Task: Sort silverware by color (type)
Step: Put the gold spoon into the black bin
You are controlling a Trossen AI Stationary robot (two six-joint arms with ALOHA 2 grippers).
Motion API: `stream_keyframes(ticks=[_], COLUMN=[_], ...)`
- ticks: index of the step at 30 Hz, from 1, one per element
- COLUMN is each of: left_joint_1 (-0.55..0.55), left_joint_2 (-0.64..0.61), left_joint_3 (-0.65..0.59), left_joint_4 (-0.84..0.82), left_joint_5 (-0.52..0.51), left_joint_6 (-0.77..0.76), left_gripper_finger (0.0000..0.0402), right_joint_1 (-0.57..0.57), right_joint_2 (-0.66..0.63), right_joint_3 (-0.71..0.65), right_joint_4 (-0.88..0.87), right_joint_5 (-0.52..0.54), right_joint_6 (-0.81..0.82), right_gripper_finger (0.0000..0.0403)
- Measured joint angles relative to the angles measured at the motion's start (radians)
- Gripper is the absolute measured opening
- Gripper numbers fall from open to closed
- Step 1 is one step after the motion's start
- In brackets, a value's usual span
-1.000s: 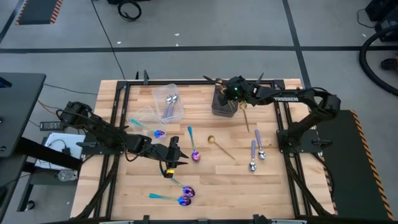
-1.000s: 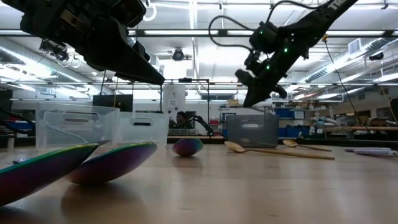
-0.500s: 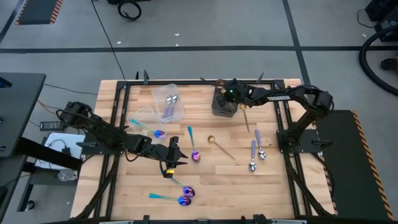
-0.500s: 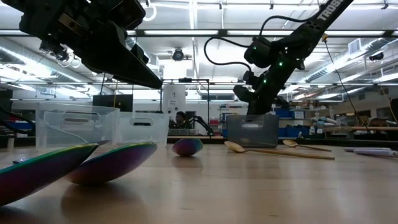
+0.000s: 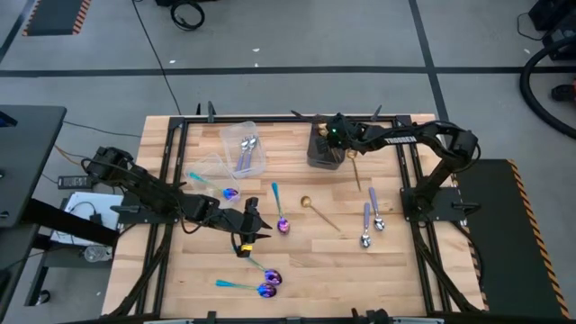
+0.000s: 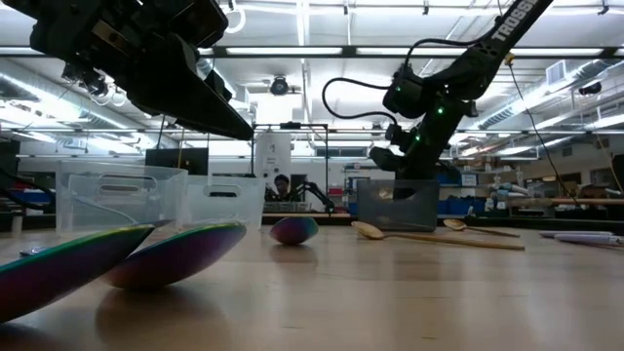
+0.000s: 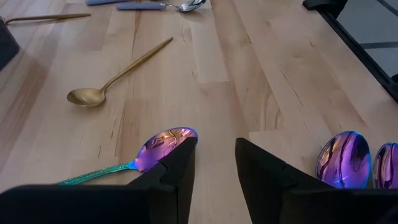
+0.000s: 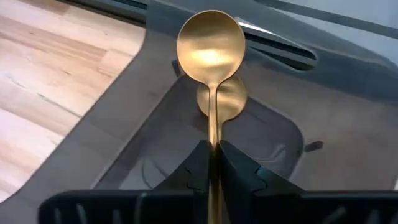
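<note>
My right gripper (image 5: 329,142) hangs over the dark grey box (image 5: 320,153) at the table's far side, shut on a gold spoon (image 8: 210,45). A second gold spoon (image 8: 221,98) lies inside the box. My left gripper (image 5: 256,225) hovers open near the table's middle, above an iridescent spoon with a teal handle (image 7: 163,144). Two more gold spoons (image 5: 320,214) (image 5: 355,169) lie flat on the wood. So do two silver spoons with lilac handles (image 5: 369,220) and several iridescent spoons (image 5: 261,277). My right gripper pinches the gold spoon's handle (image 8: 213,134) between its two fingers, which lie along the handle. It slants down from the table's right. The spoon is lifted clear, its bowl sticking out past the fingertips over the inside of the box.
A clear tub (image 5: 245,148) at the far left holds silver spoons, with a second clear tub (image 5: 211,166) beside it. Two iridescent spoon bowls (image 7: 343,158) lie close by my left gripper. Bare wood shows between the scattered spoons.
My right gripper has sunk toward the dark grey box and shifted a little toward the table's near side, carrying the gold spoon with it. Its wrist has tipped further down.
</note>
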State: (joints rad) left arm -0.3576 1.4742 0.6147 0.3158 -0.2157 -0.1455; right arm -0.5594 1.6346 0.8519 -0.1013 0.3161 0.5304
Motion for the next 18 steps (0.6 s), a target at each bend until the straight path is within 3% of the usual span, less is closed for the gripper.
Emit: stream_keyframes(ticks=[9, 18], left_joint_1=[0.0, 0.0], left_joint_2=[0.0, 0.0], left_joint_3=[0.0, 0.0], left_joint_4=[0.0, 0.0], left_joint_5=[0.0, 0.0], left_joint_6=[0.0, 0.0], left_gripper_finger=[0.0123, 0.0123], right_joint_1=[0.0, 0.008], right_joint_2=[-0.001, -0.001], right_joint_3=[0.001, 0.001], right_joint_4=[-0.026, -0.015], right_joint_5=[0.0, -0.001], right_joint_6=[-0.002, -0.035], right_gripper_finger=[0.0095, 0.011])
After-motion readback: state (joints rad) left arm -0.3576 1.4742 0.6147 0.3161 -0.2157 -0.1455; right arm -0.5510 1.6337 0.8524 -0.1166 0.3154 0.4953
